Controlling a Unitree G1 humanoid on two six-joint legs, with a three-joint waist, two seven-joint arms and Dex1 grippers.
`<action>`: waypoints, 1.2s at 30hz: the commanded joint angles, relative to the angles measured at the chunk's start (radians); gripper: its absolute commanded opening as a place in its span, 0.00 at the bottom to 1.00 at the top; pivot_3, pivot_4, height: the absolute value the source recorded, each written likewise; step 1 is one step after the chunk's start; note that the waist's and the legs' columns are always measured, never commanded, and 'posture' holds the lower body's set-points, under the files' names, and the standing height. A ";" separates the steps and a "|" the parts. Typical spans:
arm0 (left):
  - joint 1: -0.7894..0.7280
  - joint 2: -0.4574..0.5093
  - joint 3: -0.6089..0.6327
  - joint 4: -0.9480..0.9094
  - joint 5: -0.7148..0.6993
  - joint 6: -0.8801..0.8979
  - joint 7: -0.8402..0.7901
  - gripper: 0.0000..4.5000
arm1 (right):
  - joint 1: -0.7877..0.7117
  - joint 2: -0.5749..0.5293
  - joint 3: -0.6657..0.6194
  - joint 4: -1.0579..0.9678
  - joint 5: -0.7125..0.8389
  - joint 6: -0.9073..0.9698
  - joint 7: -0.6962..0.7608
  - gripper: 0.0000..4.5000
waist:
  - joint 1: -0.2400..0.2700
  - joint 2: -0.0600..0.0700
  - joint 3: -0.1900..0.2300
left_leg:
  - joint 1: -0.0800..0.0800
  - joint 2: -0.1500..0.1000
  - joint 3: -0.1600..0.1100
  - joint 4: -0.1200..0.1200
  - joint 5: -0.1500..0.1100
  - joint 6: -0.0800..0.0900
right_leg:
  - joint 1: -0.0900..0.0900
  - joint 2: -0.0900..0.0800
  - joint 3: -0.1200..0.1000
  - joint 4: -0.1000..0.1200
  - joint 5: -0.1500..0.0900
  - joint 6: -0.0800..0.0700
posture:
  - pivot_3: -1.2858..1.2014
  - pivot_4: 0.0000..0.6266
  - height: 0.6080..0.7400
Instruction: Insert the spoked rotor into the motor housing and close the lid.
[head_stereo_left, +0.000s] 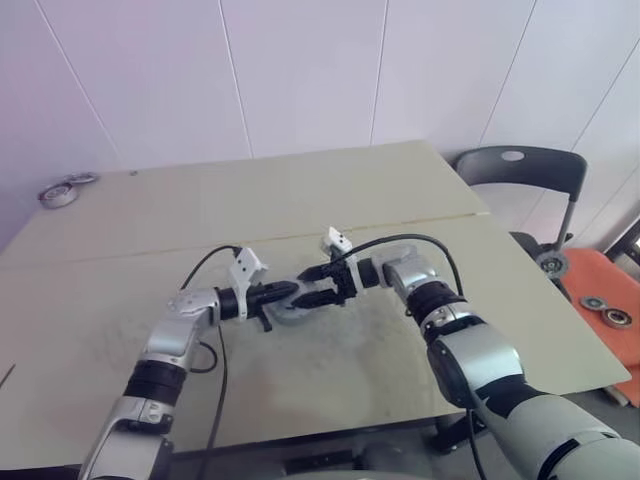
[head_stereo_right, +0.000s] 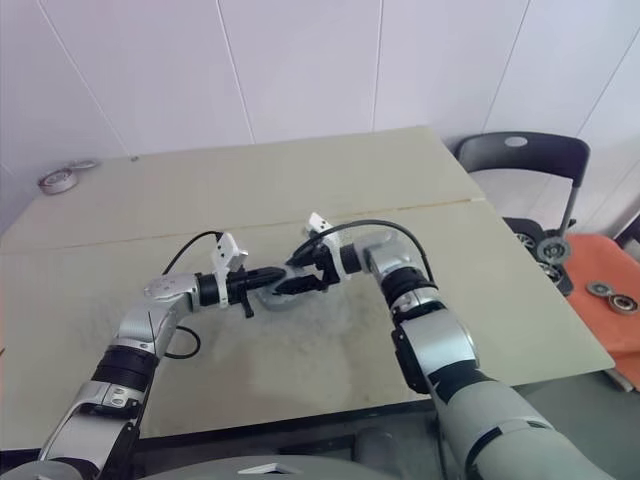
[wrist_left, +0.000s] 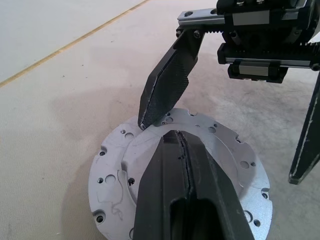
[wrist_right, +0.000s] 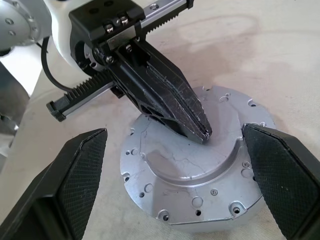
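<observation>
A round silvery lid (wrist_right: 190, 172) with bolt holes around its rim and a raised centre lies flat on the table (head_stereo_left: 120, 240). My left gripper (wrist_right: 200, 132) is shut with nothing between its fingers. Its joined tips point down at the lid's raised centre, touching it or just above. My right gripper (wrist_right: 172, 131) faces it from the other side, open wide, one finger (wrist_right: 82, 165) at the lid's rim and the other clear of it. The spoked rotor and the motor housing are hidden or out of view. Both grippers meet over the lid (head_stereo_left: 290, 316) at mid-table.
A black chair (head_stereo_left: 520, 172) stands past the table's far right corner. A roll of tape (head_stereo_left: 58, 195) lies at the far left edge. Metal rings (head_stereo_left: 606, 312) rest on an orange surface to the right. A black cable (head_stereo_left: 215, 340) hangs by my left arm.
</observation>
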 joint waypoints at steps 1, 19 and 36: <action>0.063 0.003 -0.061 0.104 0.054 0.064 0.015 0.00 | -0.041 0.012 -0.038 0.027 0.033 -0.007 -0.054 1.00 | -0.001 0.000 0.001 | 0.000 0.000 0.000 0.000 0.000 0.000 | 0.000 0.000 0.000 0.000 0.000 0.000 | 0.52 0.00 1.00; 0.059 0.002 -0.065 0.110 0.053 0.069 0.015 0.00 | -0.110 -0.064 -0.077 0.046 0.097 0.210 0.113 1.00 | 0.000 -0.002 0.003 | 0.001 -0.006 0.000 0.004 0.001 0.000 | 0.002 -0.006 0.000 0.002 -0.002 0.003 | 0.52 0.00 1.00; 0.050 -0.013 -0.063 0.138 0.057 0.052 0.023 0.00 | 0.027 -0.183 0.108 -0.066 0.011 0.522 0.194 1.00 | 0.002 0.000 0.005 | -0.001 -0.008 0.000 0.013 0.000 0.000 | 0.005 -0.007 0.000 0.003 -0.002 0.005 | 0.52 0.00 1.00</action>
